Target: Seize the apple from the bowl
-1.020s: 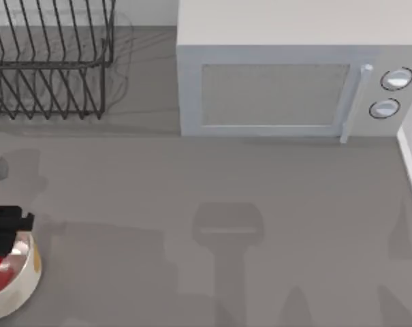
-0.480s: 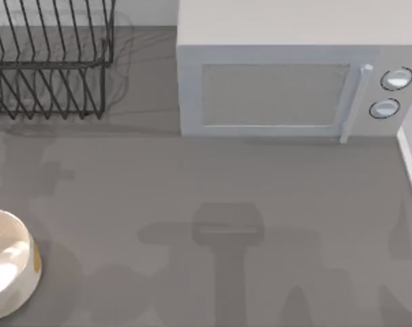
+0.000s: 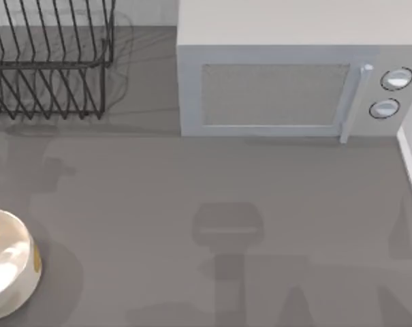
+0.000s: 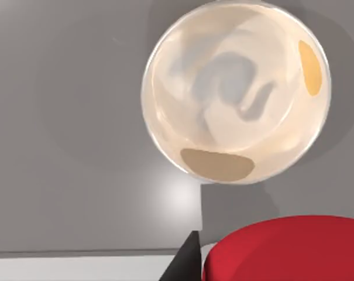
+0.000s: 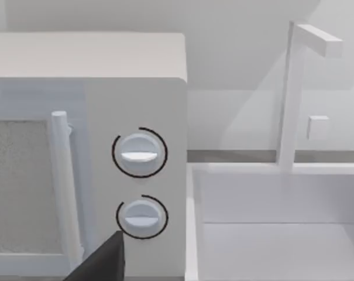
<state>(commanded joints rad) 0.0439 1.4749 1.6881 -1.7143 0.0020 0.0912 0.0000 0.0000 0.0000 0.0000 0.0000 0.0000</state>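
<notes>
**The apple is out of the bowl and up with the left arm**

In the top view, you are looking at the round glossy cream-white bowl with yellow marks [image 3: 8,269], which is sitting at the left edge of the grey table [image 3: 212,184], near the front. Its inside is showing no red, so the bowl is looking empty from above. Behind it, the black wire dish rack [image 3: 49,58] is standing at the back left, and the pale grey microwave oven [image 3: 294,75] is standing at the back, towards the right.

In the left wrist view, you are looking straight down into the same bowl [image 4: 235,88], and again nothing is lying inside. The small, smooth, bright red apple [image 4: 288,249] is appearing very close to the camera and well above the bowl. A dark finger [image 4: 185,260] of the left gripper is sitting just beside it. I am judging that the left gripper is clamping the apple and holding it in the air, although the far finger is hidden, so you should take this as a reading and not a certainty. If it is right, the seizing is done and only a steady hold is remaining.

In the right wrist view, the right arm is idling and facing the microwave's two round knobs [image 5: 140,153] and a white sink [image 5: 282,234] beside it. One dark fingertip is peeking in; whether that gripper is open or closed, I cannot tell.
</notes>
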